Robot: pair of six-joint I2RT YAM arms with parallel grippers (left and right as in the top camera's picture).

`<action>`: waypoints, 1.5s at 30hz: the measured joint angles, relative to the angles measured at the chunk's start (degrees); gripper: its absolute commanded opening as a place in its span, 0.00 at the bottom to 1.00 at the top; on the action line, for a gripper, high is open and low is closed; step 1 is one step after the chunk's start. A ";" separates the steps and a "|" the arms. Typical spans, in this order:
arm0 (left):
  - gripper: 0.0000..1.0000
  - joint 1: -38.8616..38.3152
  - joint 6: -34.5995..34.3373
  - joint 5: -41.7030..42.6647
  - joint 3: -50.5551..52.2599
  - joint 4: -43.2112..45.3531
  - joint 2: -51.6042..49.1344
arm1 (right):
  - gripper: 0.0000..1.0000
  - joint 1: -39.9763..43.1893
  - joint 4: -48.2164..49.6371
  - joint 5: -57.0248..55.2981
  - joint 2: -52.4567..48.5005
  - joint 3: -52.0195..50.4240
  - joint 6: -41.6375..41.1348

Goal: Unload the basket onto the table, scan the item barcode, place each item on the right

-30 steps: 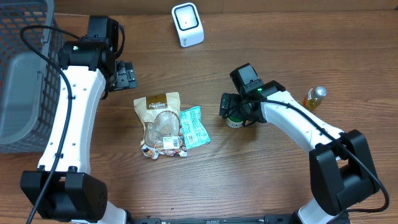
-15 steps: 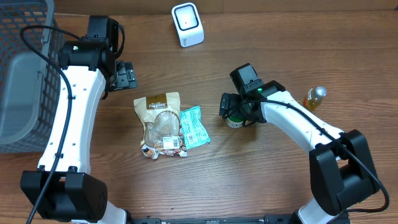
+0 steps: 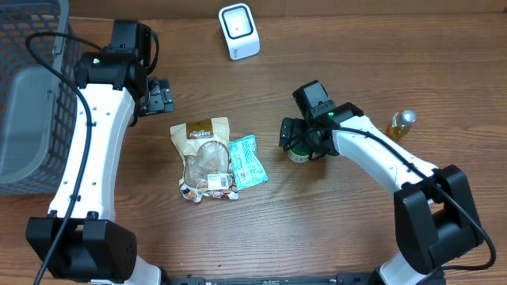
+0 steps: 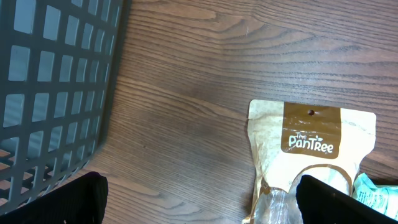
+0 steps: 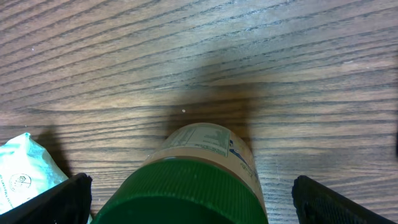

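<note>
- Standing wide open, the right gripper [image 3: 300, 143] sits just right of the middle of the overhead view, with one finger on each side of a jar [image 3: 299, 155].
- In the right wrist view the jar's green lid [image 5: 186, 193] fills the bottom centre. A printed label shows above it, and the jar stands upright on the wooden table [image 3: 333, 229].
- The fingers [image 5: 62, 200] show only at the bottom corners there. They look clear of the jar's sides, though I cannot rule out a touch.
- The left gripper [image 3: 161, 96] is in the upper left of the overhead view, near a dark mesh basket [image 3: 32, 103]. It is spread just as wide and has hold of nothing.
- A tan snack pouch [image 3: 204, 150] lies flat left of centre, with a teal packet [image 3: 248, 161] touching its right edge.
- A white scanner [image 3: 238, 32] stands at the top centre, well apart from the jar.
- A small yellow bottle [image 3: 400, 124] stands towards the right edge.
</note>
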State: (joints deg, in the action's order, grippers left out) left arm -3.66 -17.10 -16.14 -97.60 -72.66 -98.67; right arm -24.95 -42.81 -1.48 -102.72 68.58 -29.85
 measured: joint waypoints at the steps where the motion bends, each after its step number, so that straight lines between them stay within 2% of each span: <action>1: 0.99 0.00 0.00 0.00 0.00 0.00 0.00 | 1.00 0.00 0.04 0.02 0.00 0.00 0.02; 7: 1.00 0.00 0.00 0.02 0.00 0.00 0.00 | 1.00 0.00 0.42 0.00 0.00 -0.07 -0.02; 14: 0.99 0.00 -0.02 0.00 0.00 0.00 0.00 | 0.93 0.00 1.86 0.02 0.00 -1.92 -0.17; 20: 0.99 0.00 0.00 0.00 0.00 0.02 0.00 | 0.81 0.00 2.01 0.02 0.00 -2.08 -0.22; 23: 1.00 0.00 0.00 0.00 0.00 0.02 0.00 | 0.70 0.00 2.05 0.17 0.00 -2.08 -0.74; 30: 0.99 0.00 -0.02 0.02 0.00 0.00 0.00 | 0.69 0.20 1.46 1.75 0.00 -2.05 -1.46; 41: 1.00 0.00 0.00 0.02 0.00 0.02 0.00 | 0.68 5.70 -13.57 13.07 3.89 6.91 -0.68; 45: 1.00 0.00 -0.02 0.00 0.00 0.00 0.00 | 0.67 9.64 -15.08 25.20 9.60 8.83 1.68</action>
State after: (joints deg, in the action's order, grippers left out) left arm -3.66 -17.12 -16.14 -97.60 -72.66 -98.67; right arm -15.31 -57.89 23.73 -93.12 77.41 -28.16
